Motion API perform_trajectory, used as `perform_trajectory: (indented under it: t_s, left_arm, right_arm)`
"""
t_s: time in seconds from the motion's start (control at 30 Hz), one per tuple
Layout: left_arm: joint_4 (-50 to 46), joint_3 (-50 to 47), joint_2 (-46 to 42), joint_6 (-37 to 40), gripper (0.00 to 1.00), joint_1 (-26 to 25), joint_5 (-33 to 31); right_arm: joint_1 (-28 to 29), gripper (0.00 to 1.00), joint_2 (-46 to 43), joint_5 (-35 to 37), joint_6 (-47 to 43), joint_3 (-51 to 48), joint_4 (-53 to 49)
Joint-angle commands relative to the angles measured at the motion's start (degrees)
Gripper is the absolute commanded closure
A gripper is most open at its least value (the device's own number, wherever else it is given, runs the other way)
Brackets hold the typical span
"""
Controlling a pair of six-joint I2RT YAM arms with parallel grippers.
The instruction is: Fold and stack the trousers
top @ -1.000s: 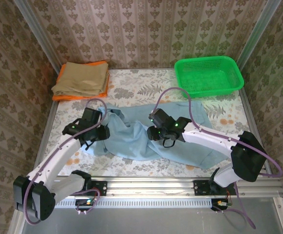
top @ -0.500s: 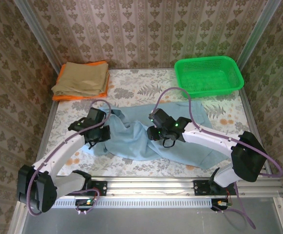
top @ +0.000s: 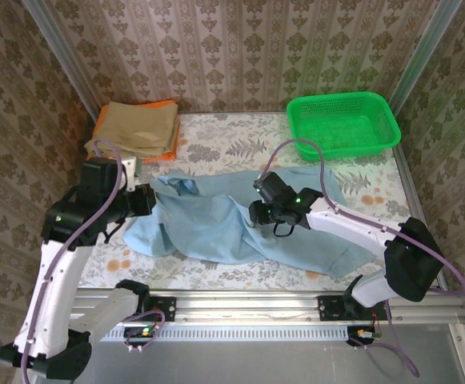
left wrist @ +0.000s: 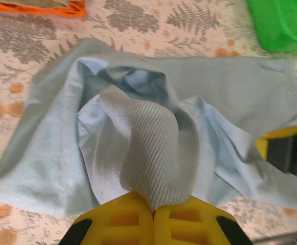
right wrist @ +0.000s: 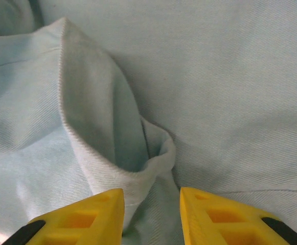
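Lab robot cell dressed as a home, not a real room. Damask wallpaper panels [top: 240,48] sit in aluminium corner posts [top: 60,52]. Floral-print surface [top: 224,144] ends at an extrusion rail [top: 248,308] carrying the left arm [top: 56,268] and right arm [top: 348,228], purple cables [top: 284,152] looping loose. Laundry props: green basket [top: 336,98], folded tan trousers [top: 136,128] on orange cloth [top: 102,122], light-blue trousers [top: 216,228] spread out.

The trousers [top: 216,228] are lying as soft, thin, matt cloth, their fine ribbed weave showing up close. The left gripper [left wrist: 153,208] and right gripper [right wrist: 151,198] are showing smooth, faintly shiny yellow plastic. At two o'clock the basket [top: 344,124] is gleaming as glossy green plastic mesh, and at six o'clock a rail [top: 240,304] is glinting as ridged metal.
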Motion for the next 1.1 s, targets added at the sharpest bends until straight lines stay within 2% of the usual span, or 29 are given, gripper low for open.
perform_trajectory:
  t_s: [0.0, 0.1, 0.17, 0.3, 0.37, 0.4, 0.5, 0.63, 0.7, 0.8, 0.83, 0.9, 0.93, 0.97, 1.03, 1.07]
  left_arm:
    - [-3.2, 4.6, -3.2, 0.8, 1.0, 1.8, 10.5]
    - [-7.3, 12.1, -3.0, 1.9, 1.0, 1.9, 7.9]
    - [-11.1, 18.2, -1.6, 2.1, 1.0, 1.9, 1.0]
    - [-16.0, 27.9, 1.9, 4.1, 1.0, 1.8, 2.9]
    - [-19.3, 28.7, 3.0, 4.3, 1.0, 1.8, 2.1]
    - [-21.3, 27.7, 3.4, 4.2, 1.0, 1.8, 0.9]
    - [-23.9, 19.5, 1.4, 0.5, 1.0, 1.8, -7.7]
    - [-17.3, -0.3, -5.4, -9.3, 1.0, 2.0, -14.2]
    - [-13.2, -8.0, -8.2, -12.6, 1.0, 2.6, -15.5]
    - [-9.6, -14.8, -9.8, -15.0, 0.99, 6.3, -18.5]
    - [-8.7, -16.2, -10.0, -14.9, 0.91, 8.7, -18.3]
    - [-5.6, -18.7, -9.7, -13.1, 0.88, 13.4, -14.7]
    - [-4.6, -19.7, -9.3, -12.8, 0.8, 16.3, -12.4]
    - [-3.1, -20.6, -9.4, -11.9, 0.53, 18.6, -9.8]
    - [-0.7, -20.5, -8.9, -9.6, 0.22, 23.2, -4.6]
    - [-0.4, -19.2, -8.6, -8.7, 0.01, 24.6, -3.7]
  right_arm:
    - [-1.9, 0.64, -2.0, -0.1, -1.3, 0.0, -1.5]
    - [-3.2, 0.64, -3.0, -0.6, -1.9, 0.3, -1.8]
    - [-3.7, 0.64, -3.5, -0.6, -1.9, 0.2, -1.7]
    - [-4.3, 0.64, -3.5, -0.6, -1.6, -0.1, -1.4]
    - [-4.7, 0.64, -3.5, -0.2, -1.5, -0.3, -1.7]
    - [-4.9, 0.64, -3.5, -0.1, -1.5, -0.5, -1.8]
    - [-6.3, 0.64, -3.5, 0.1, -1.2, -1.0, -1.9]
    - [-8.6, 0.64, -2.6, 1.1, -1.3, 0.0, -2.6]
    - [-9.4, 0.63, -2.2, 1.8, -1.3, 0.9, -3.2]
    - [-10.8, 0.62, -1.6, 3.2, -2.0, 2.4, -4.4]
    - [-11.6, 0.61, -1.4, 3.6, -2.1, 2.9, -4.6]
    - [-14.0, 0.56, -1.2, 3.6, -2.1, 3.2, -4.6]
    - [-15.2, 0.56, -1.1, 3.5, -2.1, 3.2, -6.1]
    - [-16.3, 0.55, -1.1, 3.6, -2.2, 3.2, -6.1]
    - [-18.3, 0.5, -1.0, 4.7, -2.8, 3.4, -6.4]
    - [-19.0, 0.48, -0.5, 4.9, -3.1, 3.7, -6.5]
